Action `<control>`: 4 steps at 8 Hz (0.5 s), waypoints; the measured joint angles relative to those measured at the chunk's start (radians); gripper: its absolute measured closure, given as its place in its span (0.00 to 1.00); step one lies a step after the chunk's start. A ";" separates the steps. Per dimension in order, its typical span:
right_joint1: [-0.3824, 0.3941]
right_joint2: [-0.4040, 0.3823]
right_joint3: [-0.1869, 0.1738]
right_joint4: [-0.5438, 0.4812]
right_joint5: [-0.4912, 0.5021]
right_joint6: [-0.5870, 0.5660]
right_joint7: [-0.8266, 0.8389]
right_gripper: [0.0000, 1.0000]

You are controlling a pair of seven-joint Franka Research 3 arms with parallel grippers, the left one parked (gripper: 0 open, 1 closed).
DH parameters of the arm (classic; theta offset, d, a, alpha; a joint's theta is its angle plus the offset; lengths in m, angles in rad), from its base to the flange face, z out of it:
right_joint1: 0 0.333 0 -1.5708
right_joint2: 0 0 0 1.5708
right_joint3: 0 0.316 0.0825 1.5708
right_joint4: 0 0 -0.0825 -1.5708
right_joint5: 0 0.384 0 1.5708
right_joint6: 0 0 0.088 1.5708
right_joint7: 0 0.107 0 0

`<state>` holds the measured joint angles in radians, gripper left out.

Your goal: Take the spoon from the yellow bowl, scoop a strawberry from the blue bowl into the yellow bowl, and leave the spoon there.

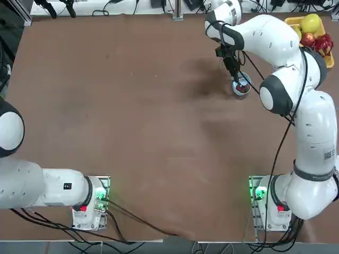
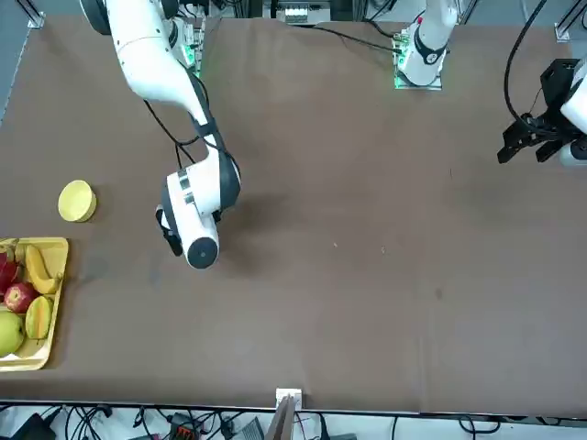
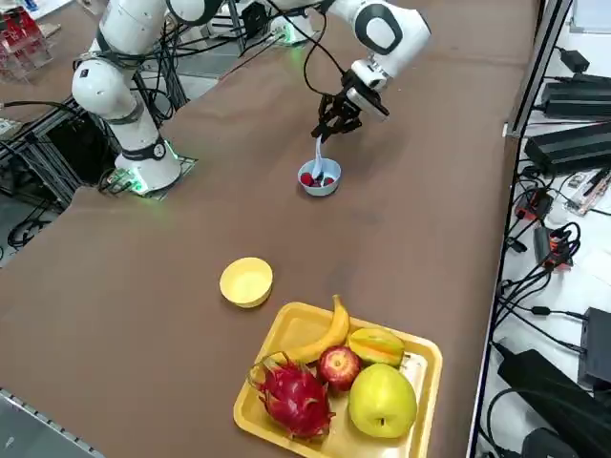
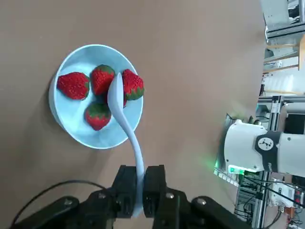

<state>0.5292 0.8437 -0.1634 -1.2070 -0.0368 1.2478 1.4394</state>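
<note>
The right gripper (image 4: 139, 191) pinches the spoon (image 4: 125, 119) by its handle end, so the scoop reaches down among the strawberries (image 4: 74, 85) in the blue bowl (image 4: 64, 119) near the table's (image 3: 430, 191) right edge.

Wide brown cloth-covered table (image 1: 132, 121), black cables (image 3: 563, 315) trailing beside its edge; black power units (image 3: 573, 143) on the pale floor

Even overhead light; soft shadow on table (image 1: 159, 132) at arm's nine o'clock; frames sharp, no glare.
</note>
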 joint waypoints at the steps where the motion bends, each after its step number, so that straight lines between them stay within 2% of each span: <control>1: 0.000 0.000 0.002 0.000 0.001 -0.004 -0.004 0.88; 4: -0.001 0.000 0.006 0.000 0.003 -0.006 -0.076 0.88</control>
<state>0.5278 0.8441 -0.1577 -1.2070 -0.0336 1.2418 1.3638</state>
